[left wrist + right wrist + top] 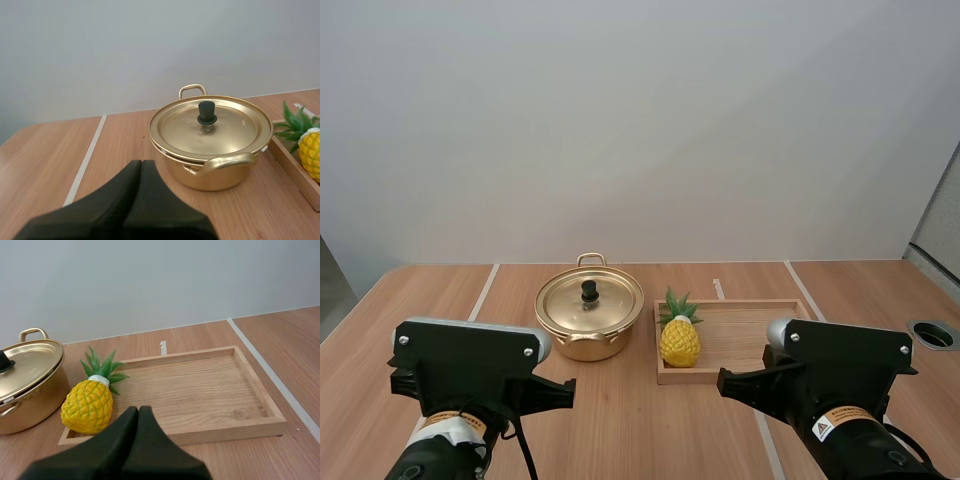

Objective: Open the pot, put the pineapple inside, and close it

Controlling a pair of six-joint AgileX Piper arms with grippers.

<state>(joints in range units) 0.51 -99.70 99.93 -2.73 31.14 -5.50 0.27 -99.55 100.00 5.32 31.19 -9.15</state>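
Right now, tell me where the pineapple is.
In the high view the pineapple sits inside the wooden tray at its left end, just right of the closed pot.

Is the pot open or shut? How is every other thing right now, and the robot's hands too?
pot: upright on the table, closed.
lid: on the pot.
pineapple: in the tray, at the pot end, not held.
wooden tray: flat, beside the pot.
left hand: shut, empty.
right hand: shut, empty.
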